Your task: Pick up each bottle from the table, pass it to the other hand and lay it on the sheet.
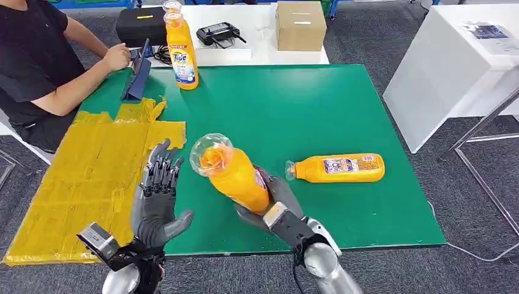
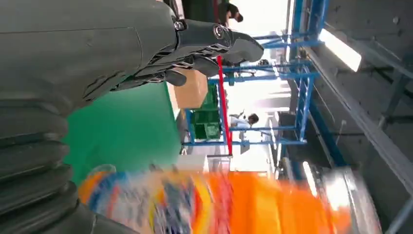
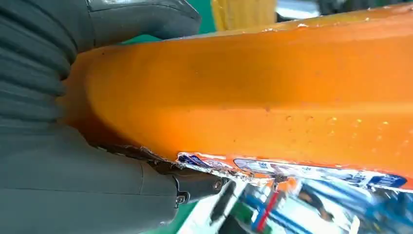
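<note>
On the table (image 1: 343,98), the sheet (image 1: 85,184) covers the left side. One bottle (image 1: 181,52) stands at the far edge, behind the sheet; another bottle (image 1: 336,168) lies on its side, well right of the sheet. A cardboard box (image 1: 300,24) sits beyond the table.

3 orange bottles (image 1: 233,174), 1 yellow sheet (image 1: 85,177), 1 cardboard box (image 1: 300,24), 1 black case (image 1: 141,24), 1 person (image 1: 37,61)

A person (image 1: 37,61) sits at the green table (image 1: 343,110); beyond it, a cardboard box (image 1: 300,24); a black case (image 1: 139,26).

The upright bottle (image 1: 181,50) at the table's far edge reads "Tide".
</note>
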Robot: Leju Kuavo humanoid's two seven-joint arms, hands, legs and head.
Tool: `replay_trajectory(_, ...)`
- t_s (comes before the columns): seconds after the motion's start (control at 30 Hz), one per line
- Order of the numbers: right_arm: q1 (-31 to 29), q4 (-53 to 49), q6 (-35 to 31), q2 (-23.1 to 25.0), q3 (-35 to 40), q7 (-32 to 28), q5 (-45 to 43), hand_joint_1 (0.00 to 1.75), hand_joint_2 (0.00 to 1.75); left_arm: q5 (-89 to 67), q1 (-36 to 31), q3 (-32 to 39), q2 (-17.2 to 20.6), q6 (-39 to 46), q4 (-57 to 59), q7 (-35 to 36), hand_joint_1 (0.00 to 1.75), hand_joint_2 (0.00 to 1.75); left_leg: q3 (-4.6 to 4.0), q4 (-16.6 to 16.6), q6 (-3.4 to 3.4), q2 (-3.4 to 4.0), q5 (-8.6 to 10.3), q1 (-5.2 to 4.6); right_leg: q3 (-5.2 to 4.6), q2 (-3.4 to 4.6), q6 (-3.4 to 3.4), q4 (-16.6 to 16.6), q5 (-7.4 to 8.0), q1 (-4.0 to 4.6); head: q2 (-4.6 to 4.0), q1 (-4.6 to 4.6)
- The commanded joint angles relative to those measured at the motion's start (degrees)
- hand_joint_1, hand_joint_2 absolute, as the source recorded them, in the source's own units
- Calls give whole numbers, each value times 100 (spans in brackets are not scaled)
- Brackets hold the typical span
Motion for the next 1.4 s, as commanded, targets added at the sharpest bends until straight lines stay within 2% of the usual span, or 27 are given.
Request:
replay_trajectory(0.03, -1182, 1460, 30, 207, 558, 170, -92, 175, 175, -201, -332, -407, 165, 25, 289, 50, 0, 175, 20, -23, 18, -13, 7, -20, 8, 13, 9, -5, 1, -19, 0, 0)
replay_trajectory(0.33, -1452, 1692, 96, 388, 1009, 330, -65, 175, 175, -349, -410, -371, 191, 85, 358, 57, 0, 175, 17, -16, 16, -11, 5, -14, 7, 10, 8, 0, 0, -14, 0, 2)
replay_trajectory(0.37, -1456, 1708, 95, 412, 1070, 330, -65, 175, 175, -346, -413, -340, 194, 82, 370, 57, 0, 175, 39, -44, 29, -29, 14, -32, 22, 11, 16, -12, 1, -32, 0, 2)
replay_trajectory(0.4, -1485, 1761, 168, 434, 1251, 389, -2, 175, 175, -339, -410, -272, 181, 108, 375, 56, 0, 175, 46, -55, 34, -39, 20, -39, 27, 8, 18, -17, 2, -39, 0, 2)
replay_trajectory(0.47, -1438, 1829, 334, 549, 1655, 399, 151, 175, 175, -313, -410, -125, 183, 169, 412, 56, 0, 175, 19, -19, 14, -4, 4, -16, 6, 18, 7, 0, 1, -16, 0, 2)
replay_trajectory(0.57, -1303, 1844, 418, 697, 2372, 324, 492, 175, 175, -290, -419, 98, 165, 225, 527, 61, 0, 175, 25, -25, 11, 5, 3, -14, 10, 24, 4, -2, -1, -15, 0, 0)
replay_trajectory(0.67, -1196, 1817, 460, 747, 3104, 257, 711, 175, 175, -288, -509, 369, 143, 254, 772, 75, 0, 175, 47, -50, 19, -15, 9, -24, 26, 18, 8, -12, -5, -25, 0, 2)
replay_trajectory(0.73, -1344, 1922, 477, 753, 3380, 198, 747, 175, 175, -291, -622, 515, 142, 296, 946, 96, 0, 175, 30, -38, 13, -12, 8, -16, 7, 12, 6, -6, -1, -16, 0, 2)
replay_trajectory(0.83, -1477, 2041, 500, 751, 3576, 74, 616, 175, 175, -726, -781, 691, 166, 549, 1220, 106, 0, 175, 25, -36, 15, -18, 10, -19, 3, 7, 9, -3, -1, -19, 0, 4)
replay_trajectory(0.97, -1524, 2078, 466, 743, 3641, 37, 526, 175, 175, -630, -1046, 1038, 294, 303, 1960, 251, 0, 175, 32, -44, 14, -34, 17, -22, 14, -10, 7, -8, -3, -20, 0, 7)
replay_trajectory(1.27, -1532, 2092, 459, 743, 3638, 29, 510, 175, 175, -654, -1033, 1103, 260, 243, 1969, 179, 0, 175, 13, -22, 9, -19, 9, -16, -4, -4, 4, 2, -4, -11, 0, 4)
replay_trajectory(1.3, -1531, 2092, 467, 744, 3638, 22, 502, 175, 175, -655, -1018, 1109, 248, 241, 1937, 182, 61, 175, 23, -33, 14, -27, 11, -22, 5, -4, 7, -1, -5, -18, 0, 4)
replay_trajectory(1.33, -1526, 2103, 453, 741, 3638, 22, 501, 175, 175, -675, -1009, 1131, 279, 189, 1975, 208, 175, 175, 27, -38, 16, -30, 13, -26, 6, -3, 8, -3, -5, -22, 0, 2)
replay_trajectory(1.4, -1504, 2179, 464, 776, 3670, 3, 520, 175, 175, -652, -900, 1256, 382, 125, 2021, 126, 175, 175, 16, -27, 11, -20, 10, -19, -3, -1, 5, 1, -4, -15, 0, 4)
